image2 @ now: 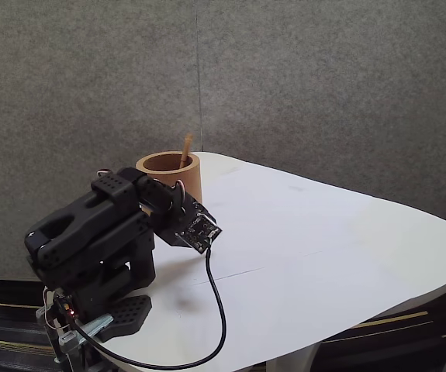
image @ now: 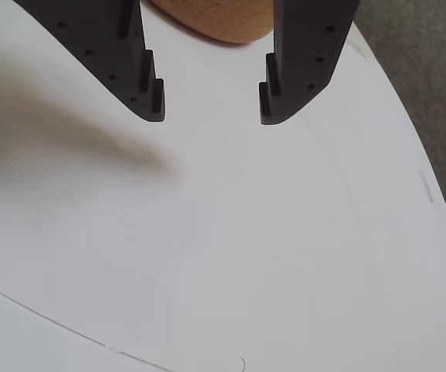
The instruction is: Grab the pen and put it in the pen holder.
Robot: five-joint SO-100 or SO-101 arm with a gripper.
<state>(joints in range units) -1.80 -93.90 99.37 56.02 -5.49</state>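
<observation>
The pen holder [image2: 190,180], a wide light-brown cup, stands at the table's far left edge in the fixed view. The pen [image2: 187,147], a thin tan stick, stands inside it, its top poking above the rim and leaning against the far wall. In the wrist view my gripper [image: 211,116] is open with nothing between its dark fingers, hovering over bare white table. The cup's lower side [image: 215,19] shows at the top edge. In the fixed view the black arm [image2: 98,240] is folded low, right in front of the cup.
The white rounded table [image2: 323,232] stretches to the right of the arm. A black cable [image2: 219,310] loops from the wrist board down to the arm's base near the front edge. Grey panels stand behind the table.
</observation>
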